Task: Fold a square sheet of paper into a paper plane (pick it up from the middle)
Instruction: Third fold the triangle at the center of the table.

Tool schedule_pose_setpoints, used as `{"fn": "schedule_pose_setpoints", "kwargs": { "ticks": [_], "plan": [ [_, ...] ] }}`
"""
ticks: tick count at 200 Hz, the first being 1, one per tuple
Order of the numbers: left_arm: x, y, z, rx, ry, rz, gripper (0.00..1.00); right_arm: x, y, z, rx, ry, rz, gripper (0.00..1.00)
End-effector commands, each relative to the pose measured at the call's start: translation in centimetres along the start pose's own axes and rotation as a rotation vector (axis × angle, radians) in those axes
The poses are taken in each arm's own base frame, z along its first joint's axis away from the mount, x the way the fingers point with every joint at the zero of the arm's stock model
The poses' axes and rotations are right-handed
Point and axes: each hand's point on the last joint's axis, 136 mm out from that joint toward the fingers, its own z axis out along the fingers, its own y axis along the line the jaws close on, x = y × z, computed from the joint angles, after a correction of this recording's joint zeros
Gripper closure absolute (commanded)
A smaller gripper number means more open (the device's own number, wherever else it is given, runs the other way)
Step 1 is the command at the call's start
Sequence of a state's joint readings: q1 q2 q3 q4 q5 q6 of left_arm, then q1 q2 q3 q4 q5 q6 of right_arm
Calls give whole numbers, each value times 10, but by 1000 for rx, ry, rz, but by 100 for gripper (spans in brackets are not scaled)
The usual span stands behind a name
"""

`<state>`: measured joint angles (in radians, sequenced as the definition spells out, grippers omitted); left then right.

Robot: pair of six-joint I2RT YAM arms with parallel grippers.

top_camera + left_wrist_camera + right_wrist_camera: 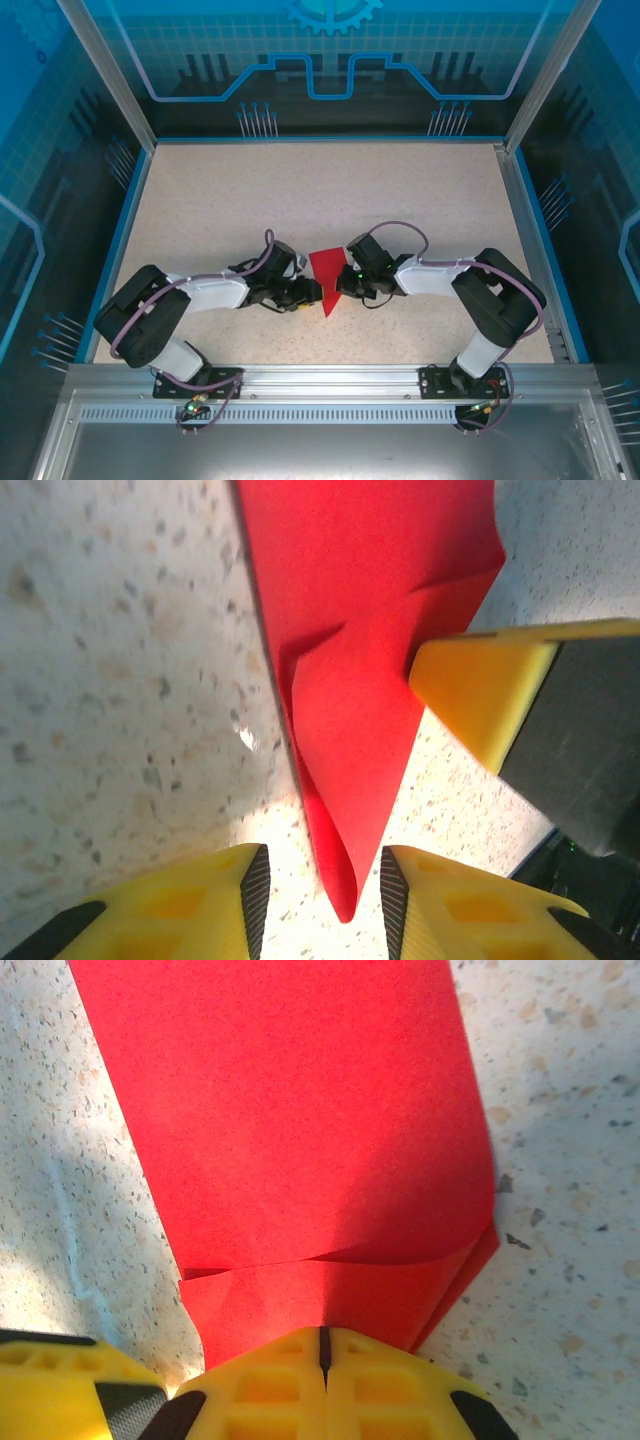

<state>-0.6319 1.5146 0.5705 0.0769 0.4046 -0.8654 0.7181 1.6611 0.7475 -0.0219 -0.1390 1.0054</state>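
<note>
The red sheet of paper (328,278), folded into a narrow pointed dart shape, lies flat mid-table between both grippers. In the left wrist view the paper (370,630) narrows to a point that reaches in between the fingers of my left gripper (325,900), which is open, with a gap on each side of the point. My right gripper (323,1345) is shut, its tips resting on the folded layers at the paper's right edge, about midway along its length. One of its yellow fingers (480,695) presses on the paper's edge. From above, the left gripper (312,292) and right gripper (343,280) face each other across the paper.
The speckled tabletop (330,190) stretches bare behind the arms. Blue-edged walls (130,200) enclose it on the left, right and far sides. A metal rail (330,378) runs along the near edge by the arm bases.
</note>
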Motion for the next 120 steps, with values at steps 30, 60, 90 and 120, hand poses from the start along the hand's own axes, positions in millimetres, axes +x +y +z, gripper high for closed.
{"fn": "schedule_pose_setpoints", "kwargs": {
  "ticks": [30, 60, 90, 120],
  "plan": [
    [10, -20, 3, 103, 26, -20, 66, -10, 3, -4, 7, -33, 22, 100],
    [9, -23, 8, 112, 38, -23, 69, -10, 1, -4, 11, -35, 28, 100],
    [12, -21, 11, 108, 50, -32, 72, -10, -1, -5, 17, -41, 36, 100],
    [11, -28, 8, 125, 40, -20, 73, -10, -4, -4, 28, -44, 48, 100]
  ]
}}
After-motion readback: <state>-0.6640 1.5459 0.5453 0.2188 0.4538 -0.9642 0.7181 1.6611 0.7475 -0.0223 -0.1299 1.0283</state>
